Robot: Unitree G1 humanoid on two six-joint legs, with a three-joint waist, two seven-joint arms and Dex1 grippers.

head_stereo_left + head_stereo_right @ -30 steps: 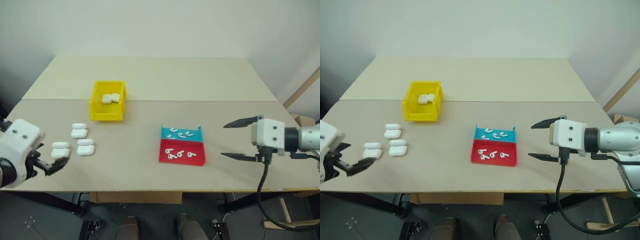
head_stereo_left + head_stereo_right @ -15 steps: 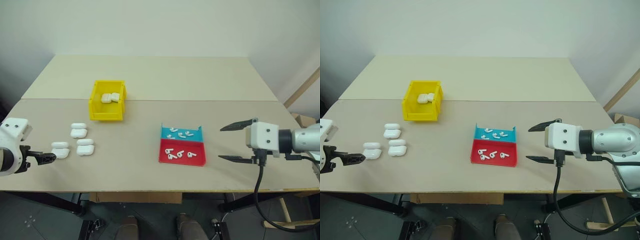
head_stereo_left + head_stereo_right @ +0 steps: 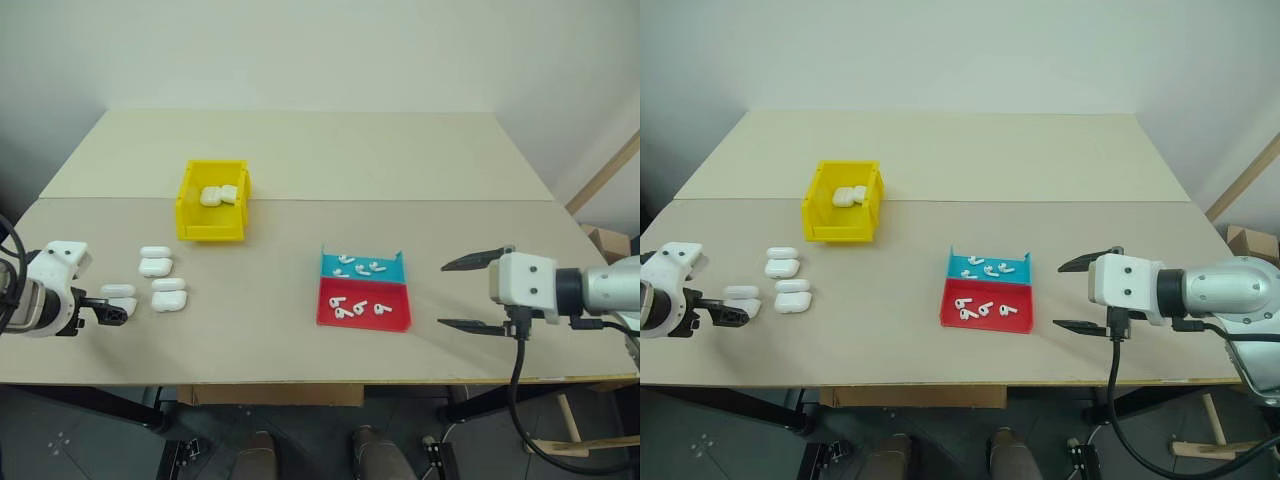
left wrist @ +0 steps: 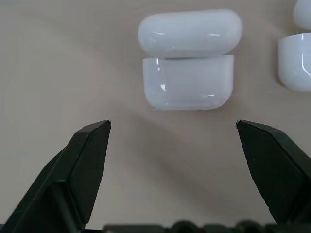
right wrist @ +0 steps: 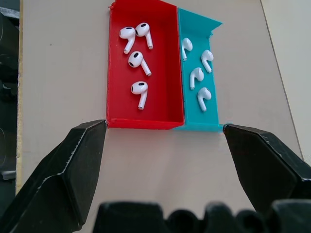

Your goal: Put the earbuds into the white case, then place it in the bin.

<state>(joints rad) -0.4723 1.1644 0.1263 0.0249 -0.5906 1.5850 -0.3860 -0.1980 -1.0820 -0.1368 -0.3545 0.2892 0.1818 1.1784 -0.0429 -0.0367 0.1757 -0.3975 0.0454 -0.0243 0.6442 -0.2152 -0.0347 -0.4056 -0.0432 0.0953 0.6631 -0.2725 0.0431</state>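
Lying crosswise, white case (image 4: pixel 188 77) (lid open)

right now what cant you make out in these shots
- Yellow bin: the head views show white cases inside, too small to count; its near wall hides the floor.
- Second case: cut off by the left wrist view's edge.
- Open case before the left gripper: its inside faces away.

Head stereo overlooks table (image 3: pixel 300 300); wrist cameras face it closely.
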